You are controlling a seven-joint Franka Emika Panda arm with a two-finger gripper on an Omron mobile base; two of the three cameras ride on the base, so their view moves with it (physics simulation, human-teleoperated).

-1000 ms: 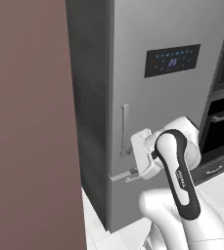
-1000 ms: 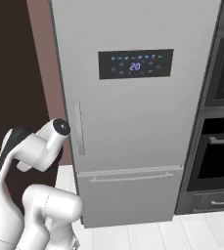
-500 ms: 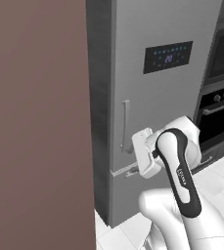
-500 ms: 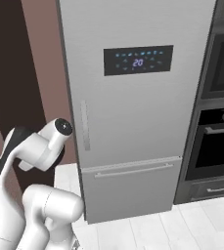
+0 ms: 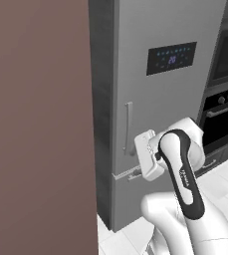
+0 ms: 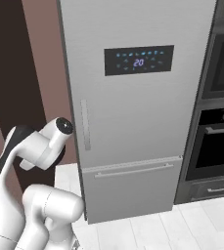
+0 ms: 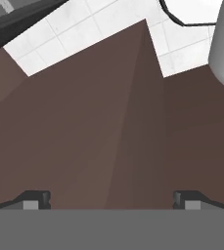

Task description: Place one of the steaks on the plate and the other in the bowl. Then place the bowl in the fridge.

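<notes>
2 fingers [image 7: 35, 200] stand wide apart and hold nothing, facing a brown wall [image 7: 99, 132]. The grey fridge [image 6: 133, 112] is closed beside the arm.

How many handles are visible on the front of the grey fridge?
2. A vertical handle is on the upper door of the fridge, near its left edge. A horizontal handle runs along the top of the lower drawer. Handles on other sides may be hidden.
</notes>
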